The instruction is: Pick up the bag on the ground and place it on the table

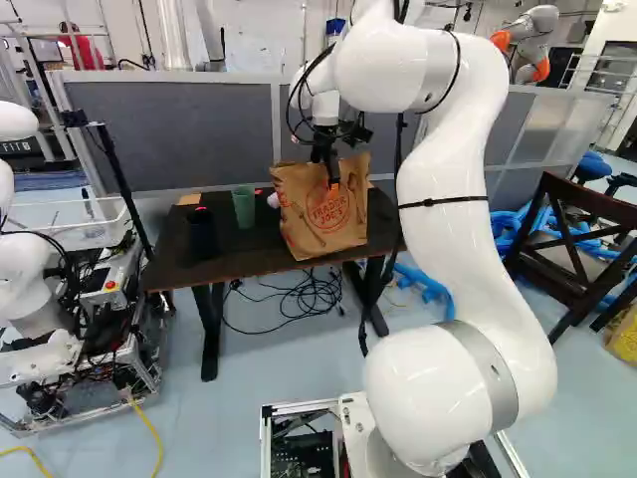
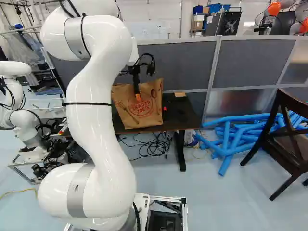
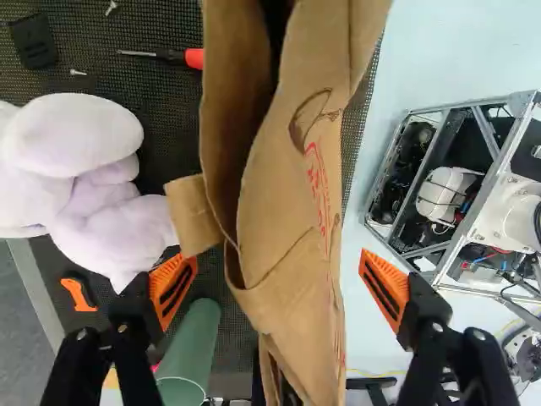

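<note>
The brown paper bag point(image 1: 309, 221) stands upright on the dark table point(image 1: 224, 262), close to its front edge in the base views. Over the bag's upper part points my gripper point(image 1: 333, 182), its orange pad showing against the printed side. In the wrist view the gripper point(image 3: 279, 286) is open wide, one finger on each side of the bag point(image 3: 292, 211), with gaps between the orange pads and the paper. The bag's top is partly creased, and one handle slot shows.
A green cup point(image 1: 243, 205), a black cup point(image 1: 202, 235), a pale plush toy point(image 3: 89, 169) and a screwdriver point(image 3: 193, 58) share the table. Cables point(image 1: 299, 301) lie beneath it. Grey partitions point(image 2: 185, 65) stand behind; blue tubes point(image 2: 231, 139) and a chair point(image 2: 284, 139) are right; another robot point(image 1: 35, 289) is left.
</note>
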